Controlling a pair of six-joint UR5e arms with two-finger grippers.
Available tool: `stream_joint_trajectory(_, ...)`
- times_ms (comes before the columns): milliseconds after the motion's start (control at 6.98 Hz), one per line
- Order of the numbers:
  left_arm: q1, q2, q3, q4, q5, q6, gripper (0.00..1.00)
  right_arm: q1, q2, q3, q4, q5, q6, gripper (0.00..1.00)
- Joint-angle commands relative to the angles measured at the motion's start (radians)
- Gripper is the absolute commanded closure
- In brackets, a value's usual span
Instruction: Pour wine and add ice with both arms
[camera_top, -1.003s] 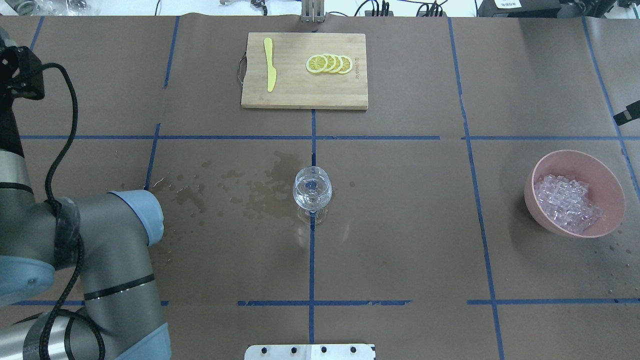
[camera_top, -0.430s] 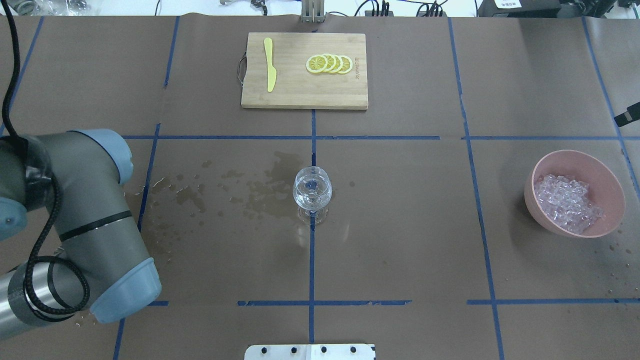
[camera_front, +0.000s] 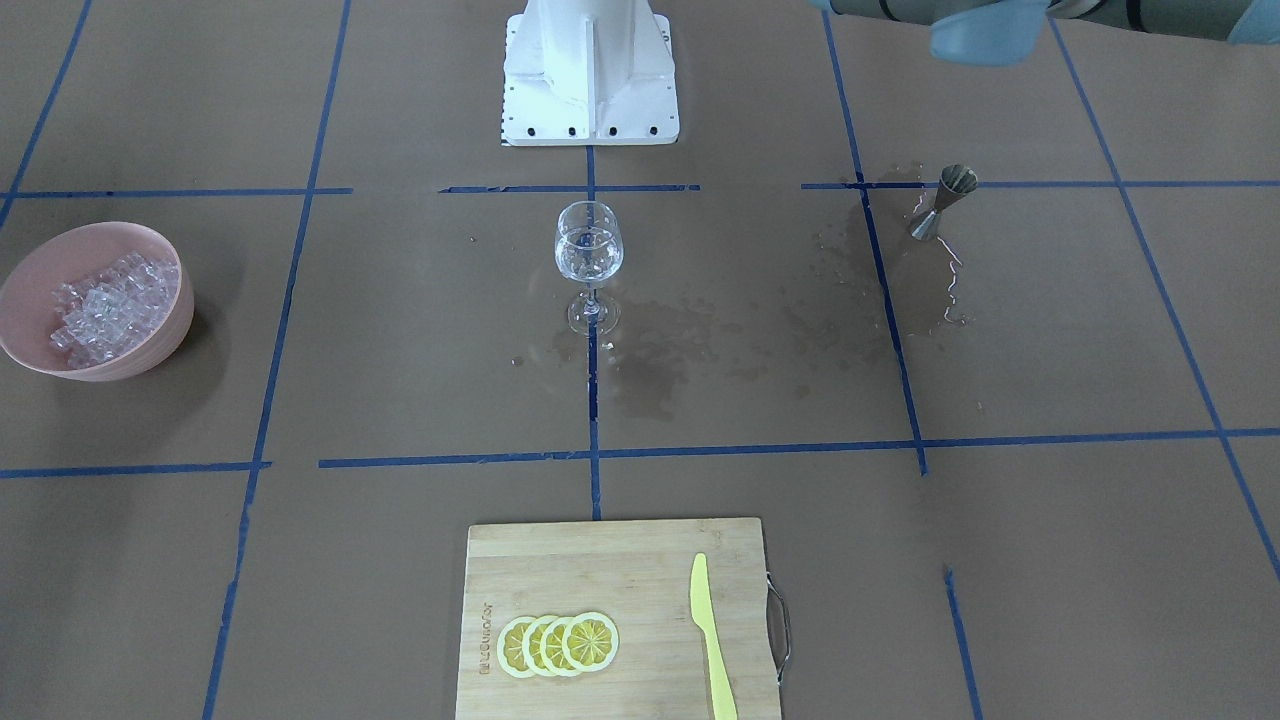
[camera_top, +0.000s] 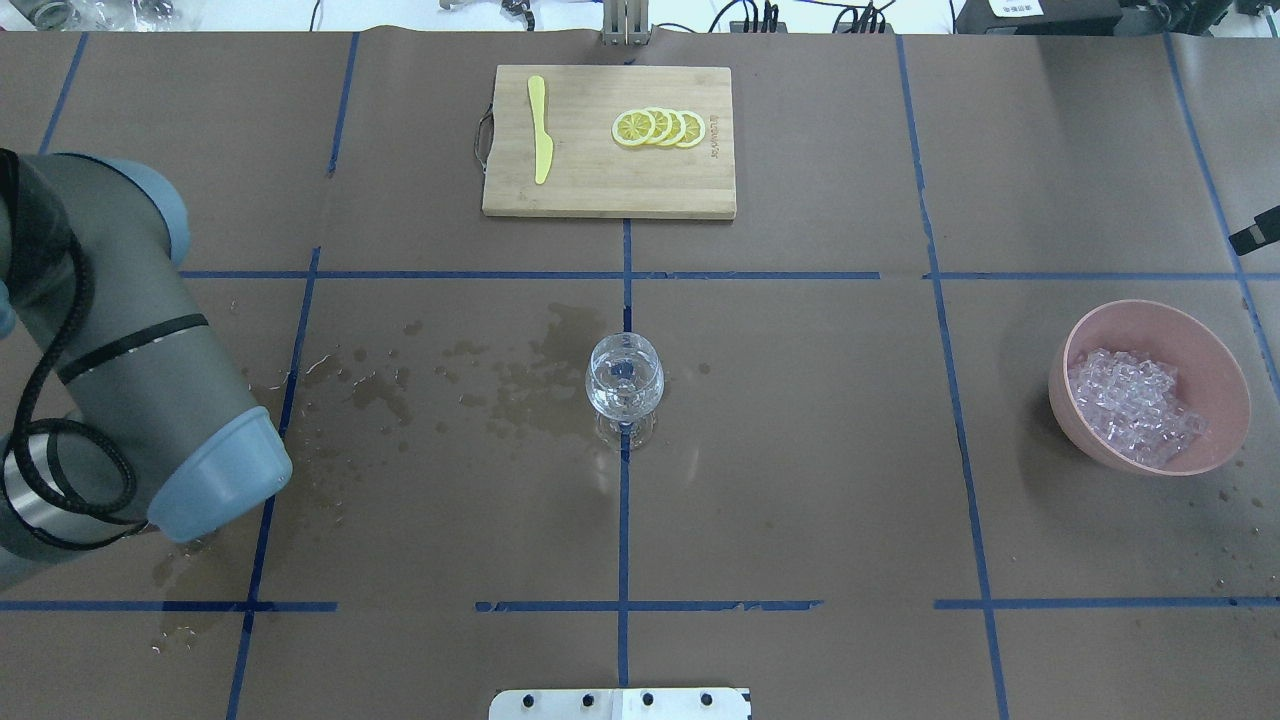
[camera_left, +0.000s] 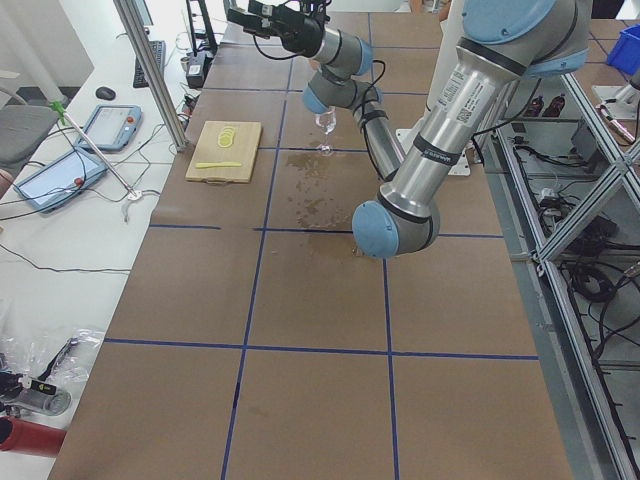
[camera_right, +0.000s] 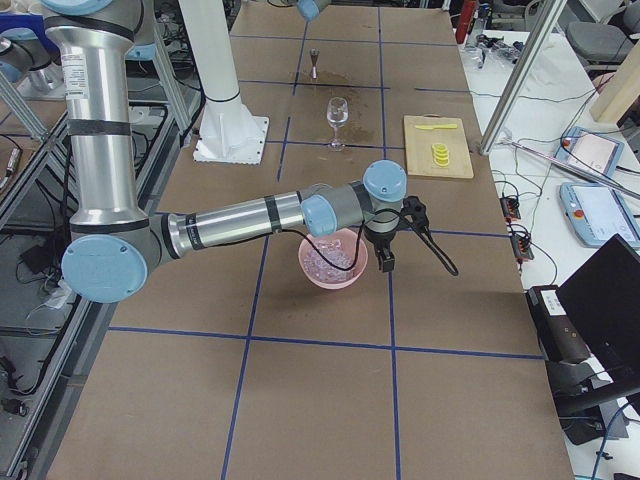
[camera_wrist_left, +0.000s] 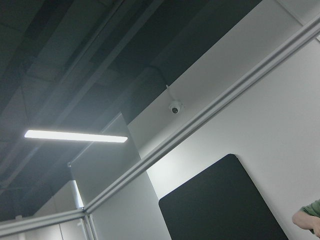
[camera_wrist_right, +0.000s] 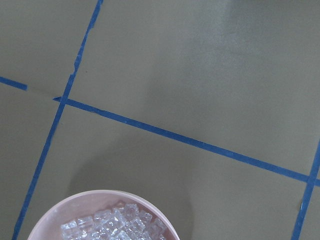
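A wine glass (camera_top: 624, 385) stands at the table's middle with a little clear wine (camera_front: 588, 262) in it. The ice (camera_top: 1135, 405) fills a pink bowl (camera_top: 1220, 360) at the right. A metal jigger (camera_front: 945, 200) stands upright on a wet patch on my left side. Only the left arm's elbow (camera_top: 130, 350) shows from above; its gripper is raised high and its wrist camera faces the ceiling. My right gripper (camera_right: 385, 262) hangs just past the bowl's far rim (camera_right: 345, 240). I cannot tell whether it is open. The right wrist view shows ice (camera_wrist_right: 117, 225) at its bottom edge.
A wooden board (camera_top: 608, 195) at the far side holds lemon slices (camera_top: 658, 128) and a yellow knife (camera_top: 540, 130). Spilled liquid (camera_top: 530, 385) darkens the paper left of the glass. The white base block (camera_front: 590, 90) sits at the near edge.
The left arm's elbow has swung back toward the table's left edge and uncovered the wet paper beneath. The glass, the bowl and the board have not moved.
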Motion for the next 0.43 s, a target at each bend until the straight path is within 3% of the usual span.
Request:
stream_joint_trajectory(0, -0.133, 0.007, 0.074, 0.228, -0.280, -0.363, 0.00, 0.000, -0.002, -0.003, -0.002, 0.002, 0.001, 0.00)
stream_joint_trajectory(287, -0.347, 0.050, 0.166, 0.343, -0.777, -0.740, 0.00, 0.000, -0.002, 0.002, 0.000, 0.005, 0.003, 0.00)
